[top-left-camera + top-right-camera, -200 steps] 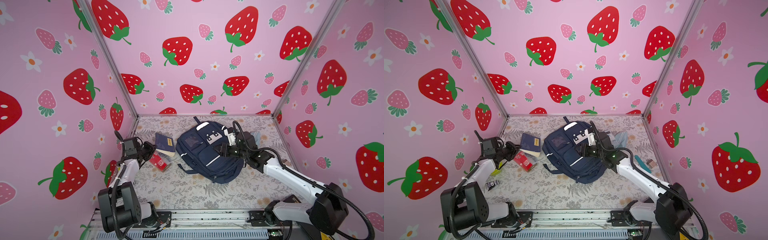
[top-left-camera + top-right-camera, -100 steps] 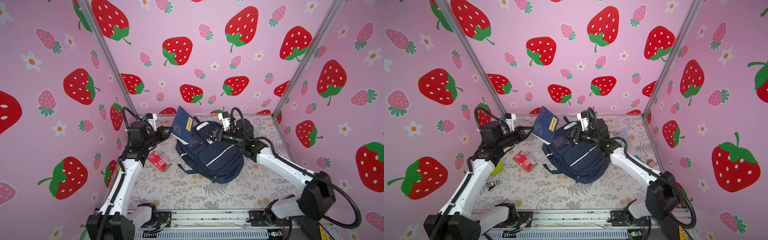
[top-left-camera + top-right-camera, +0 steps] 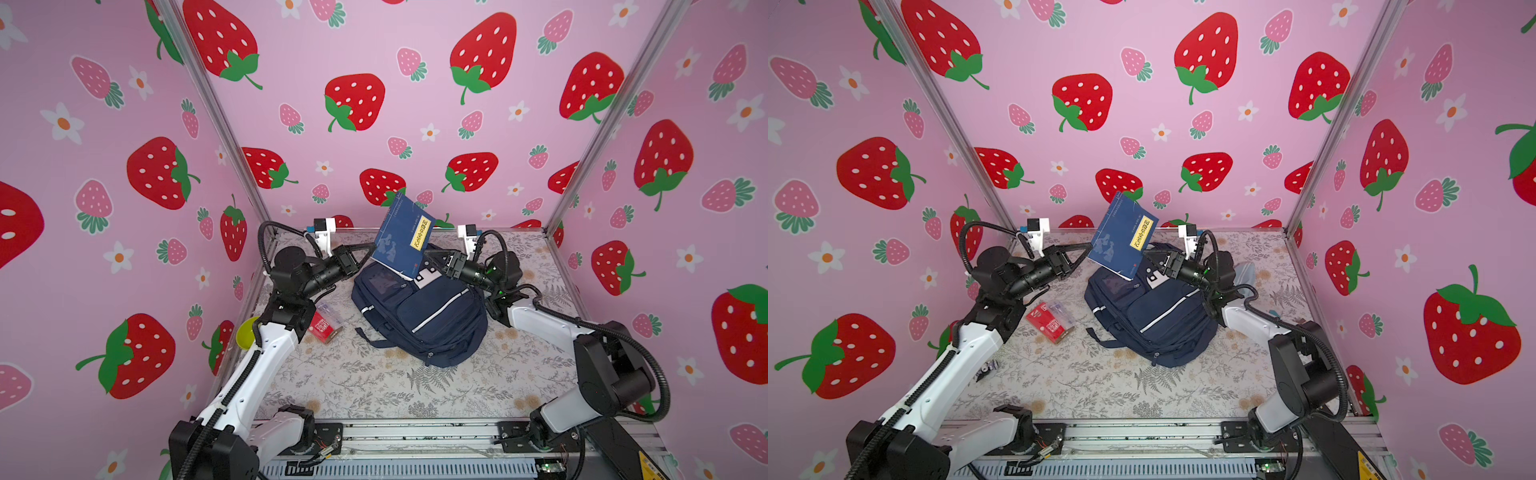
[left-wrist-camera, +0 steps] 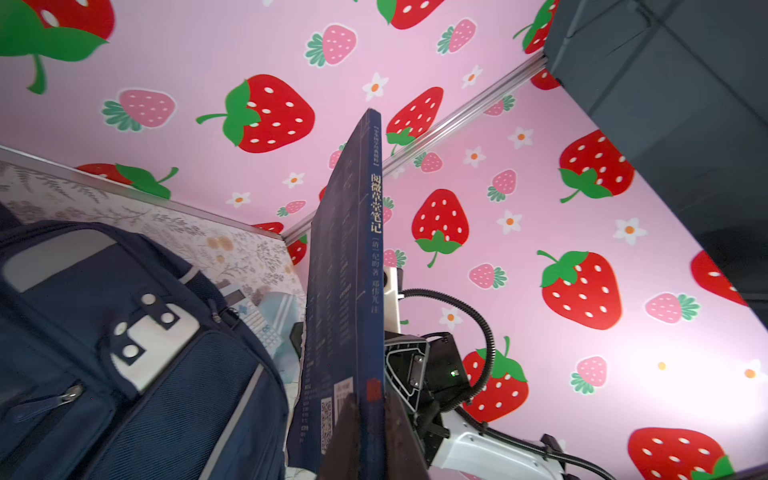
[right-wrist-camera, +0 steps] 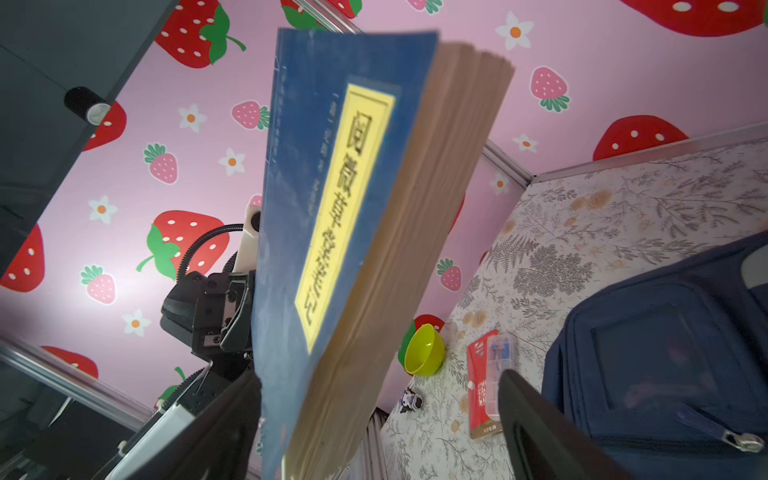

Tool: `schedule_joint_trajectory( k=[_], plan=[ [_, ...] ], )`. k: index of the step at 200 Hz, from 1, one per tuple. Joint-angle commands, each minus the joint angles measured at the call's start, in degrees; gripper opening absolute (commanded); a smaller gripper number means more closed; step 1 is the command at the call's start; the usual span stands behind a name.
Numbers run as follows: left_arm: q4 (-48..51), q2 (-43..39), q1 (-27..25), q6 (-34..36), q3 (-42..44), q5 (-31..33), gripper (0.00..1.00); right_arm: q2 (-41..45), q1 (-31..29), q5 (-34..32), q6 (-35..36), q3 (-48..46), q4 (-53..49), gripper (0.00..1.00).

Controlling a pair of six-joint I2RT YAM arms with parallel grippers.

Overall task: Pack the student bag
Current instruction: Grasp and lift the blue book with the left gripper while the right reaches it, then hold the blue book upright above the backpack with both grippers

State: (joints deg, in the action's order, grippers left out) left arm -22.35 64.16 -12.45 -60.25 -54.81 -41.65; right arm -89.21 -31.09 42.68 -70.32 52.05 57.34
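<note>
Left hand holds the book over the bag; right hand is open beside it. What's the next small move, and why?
Probably close the right hand on the blue book: its open jaws stand either side of the book, while the left hand pinches only one lower corner above the student bag.

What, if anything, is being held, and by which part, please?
The left end effector clamps the blue book at its spine's lower end; the right end effector holds nothing.

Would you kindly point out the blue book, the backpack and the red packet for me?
blue book (image 3: 395,241): in a top view, on its front cover.
backpack (image 3: 440,332): in a top view, on its front pocket.
red packet (image 3: 321,328): in a top view, on its red card.
</note>
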Motion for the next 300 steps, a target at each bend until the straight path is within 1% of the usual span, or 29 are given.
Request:
schedule_joint_trajectory(
  k=[1, 28, 44, 65, 74, 86, 92, 94, 100, 107, 128, 139, 141, 145, 152, 157, 164, 171, 175, 185, 201, 212, 224, 237, 247, 273, 300],
  plan=[
    [-13.3, 0.4, -1.8, -7.2, 0.1, -0.3, 0.00, 0.4, 0.4, 2.0, -2.9, -0.2, 9.7, 0.92],
    [-18.5, 2.0, -4.5, -10.3, 1.1, 0.3, 0.00, -0.5, 0.6, 2.3, -4.6, 0.3, 13.2, 0.91],
    [-20.5, 2.8, -5.4, -11.3, 1.8, 0.6, 0.00, -0.9, 0.7, 2.1, -6.0, 0.4, 15.7, 0.88],
    [-22.2, 3.4, -6.0, -12.6, 3.1, 1.3, 0.00, -1.6, 1.2, 2.2, -8.7, 0.2, 20.3, 0.80],
    [-23.1, 3.6, -6.1, -13.1, 3.6, 1.4, 0.00, -1.8, 1.4, 2.2, -9.6, 0.2, 21.8, 0.74],
    [-23.2, 3.7, -6.0, -13.2, 4.1, 1.5, 0.00, -1.7, 1.4, 2.4, -10.0, 0.2, 22.3, 0.64],
    [-23.2, 3.7, -6.1, -13.1, 4.3, 1.6, 0.00, -1.5, 1.4, 2.5, -10.0, 0.2, 22.2, 0.55],
    [-23.2, 3.7, -6.1, -13.0, 4.3, 1.7, 0.00, -1.4, 1.3, 2.5, -10.0, 0.2, 22.2, 0.53],
    [-23.2, 3.7, -6.1, -13.0, 4.5, 1.8, 0.00, -1.2, 1.4, 2.6, -9.9, 0.0, 22.1, 0.42],
    [-23.0, 3.8, -6.0, -12.8, 4.6, 1.8, 0.00, -0.9, 1.4, 2.7, -9.9, -0.2, 22.1, 0.34],
    [-22.6, 4.7, -6.1, -12.6, 4.6, 1.4, 0.00, 0.2, 1.4, 3.2, -9.6, -0.5, 21.2, 0.19],
    [-21.3, 5.2, -5.9, -11.9, 4.2, 0.7, 0.00, 0.9, 1.4, 3.8, -9.0, -0.6, 19.8, 0.15],
    [-20.8, 5.3, -5.9, -11.6, 4.1, 0.5, 0.03, 1.0, 1.4, 4.0, -8.9, -0.6, 19.5, 0.14],
    [-19.7, 5.5, -5.7, -10.9, 3.8, 0.1, 0.14, 1.4, 1.4, 4.2, -8.5, -0.6, 18.9, 0.13],
    [-17.4, 5.7, -5.5, -9.0, 3.2, -0.8, 0.37, 2.0, 1.4, 4.6, -7.8, -0.6, 17.0, 0.12],
    [-15.5, 5.9, -5.3, -7.9, 2.6, -2.0, 0.51, 2.5, 1.4, 5.1, -7.0, -0.6, 15.6, 0.11],
    [-12.7, 6.1, -5.1, -5.3, 1.3, -4.0, 0.64, 3.3, 1.4, 6.0, -5.9, -0.4, 13.1, 0.09],
    [-8.7, 6.5, -5.0, -1.6, -0.4, -6.1, 0.84, 4.2, 1.4, 7.1, -4.6, -0.3, 10.3, 0.07],
    [-6.1, 6.7, -5.0, 0.6, -1.4, -7.3, 0.89, 4.8, 1.4, 7.8, -3.9, -0.3, 8.8, 0.07],
    [-0.4, 7.1, -4.7, 5.8, -3.7, -10.0, 0.91, 6.2, 1.4, 9.7, -2.0, -0.3, 5.1, 0.06],
    [3.3, 7.5, -4.3, 10.8, -5.7, -13.6, 0.91, 8.9, 1.4, 12.3, 1.7, -0.4, -1.7, 0.04],
    [4.1, 8.0, -4.0, 12.2, -6.4, -15.9, 0.91, 10.7, 1.4, 13.6, 4.7, -0.3, -6.6, 0.05],
    [4.1, 9.0, -3.9, 12.9, -7.2, -19.0, 0.87, 12.9, 1.4, 14.5, 8.8, -0.1, -13.2, 0.04],
    [3.4, 10.2, -4.0, 12.8, -7.6, -22.0, 0.79, 14.2, 1.3, 15.1, 11.8, 0.5, -19.3, 0.04],
    [2.6, 10.9, -4.0, 12.2, -7.7, -23.5, 0.73, 14.9, 1.3, 15.4, 13.1, 0.6, -22.0, 0.04],
    [1.4, 11.4, -4.6, 11.7, -7.1, -24.4, 0.56, 15.9, 1.3, 15.7, 12.7, -0.7, -22.9, 0.04],
    [0.9, 11.4, -5.8, 11.6, -6.4, -23.9, 0.34, 16.1, 1.3, 15.3, 12.3, -1.7, -22.4, 0.04]
  ],
)
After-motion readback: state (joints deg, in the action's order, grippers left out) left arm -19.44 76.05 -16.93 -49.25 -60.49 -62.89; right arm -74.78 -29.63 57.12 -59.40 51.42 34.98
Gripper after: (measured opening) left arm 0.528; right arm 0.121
